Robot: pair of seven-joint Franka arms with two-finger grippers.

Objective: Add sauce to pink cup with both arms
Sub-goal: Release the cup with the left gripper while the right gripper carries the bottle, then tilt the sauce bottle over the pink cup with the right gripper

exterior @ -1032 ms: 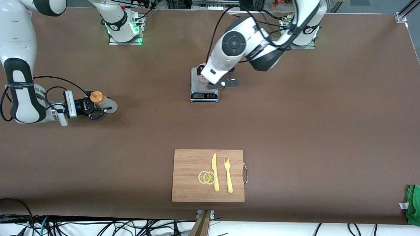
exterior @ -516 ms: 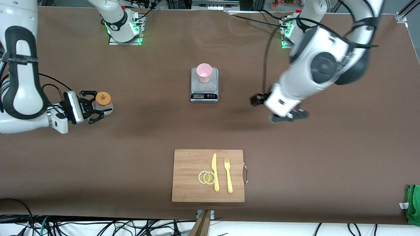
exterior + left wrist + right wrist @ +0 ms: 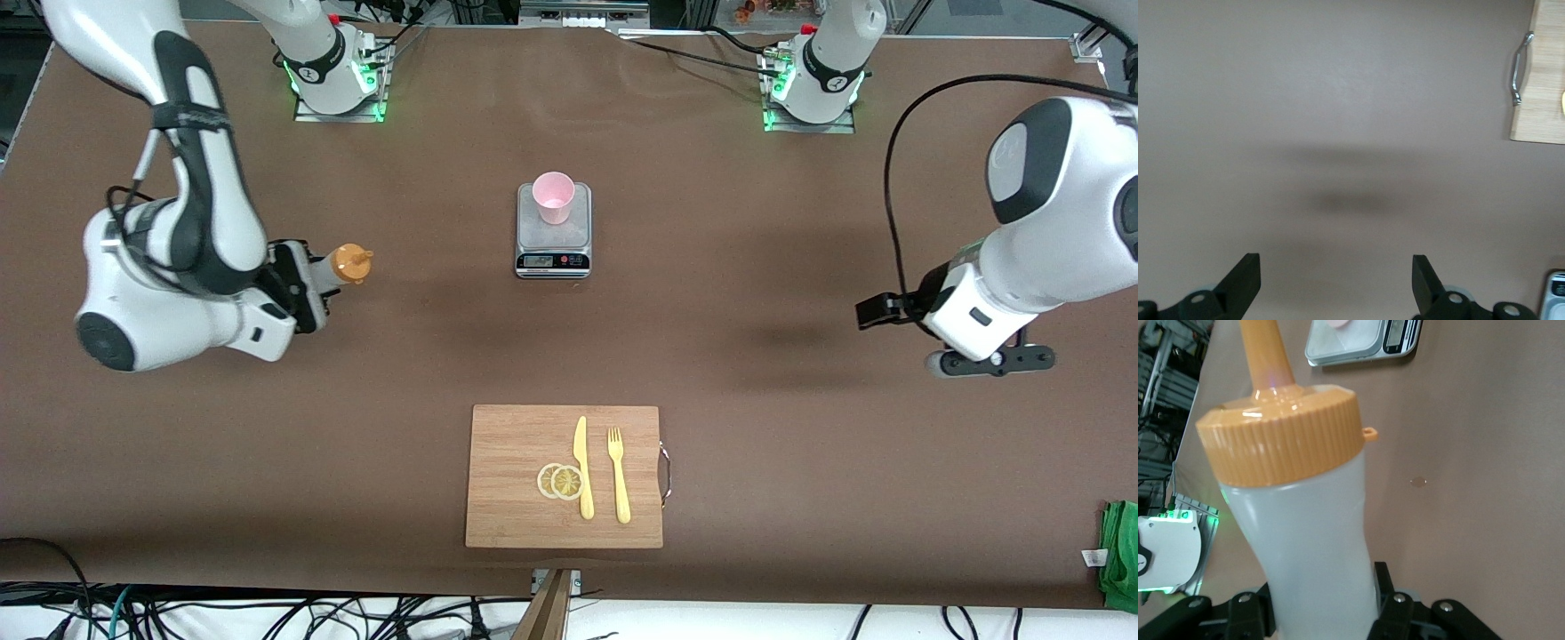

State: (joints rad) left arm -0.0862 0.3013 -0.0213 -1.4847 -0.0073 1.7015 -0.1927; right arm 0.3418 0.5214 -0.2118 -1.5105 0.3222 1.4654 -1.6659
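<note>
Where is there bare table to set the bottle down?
Bare brown table lies between the grey kitchen scale and the wooden cutting board. The scale top is taken by the pale pink plastic cup.

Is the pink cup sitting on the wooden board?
No, the pink cup stands on the grey scale, farther from the front camera than the wooden board.

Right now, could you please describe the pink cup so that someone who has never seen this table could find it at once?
Start at the grey kitchen scale in the middle of the brown table, farther from the front camera than the wooden cutting board. The pink cup stands upright on the scale's platform. It is the only pink thing there, a small tapered tumbler with no handle.
</note>
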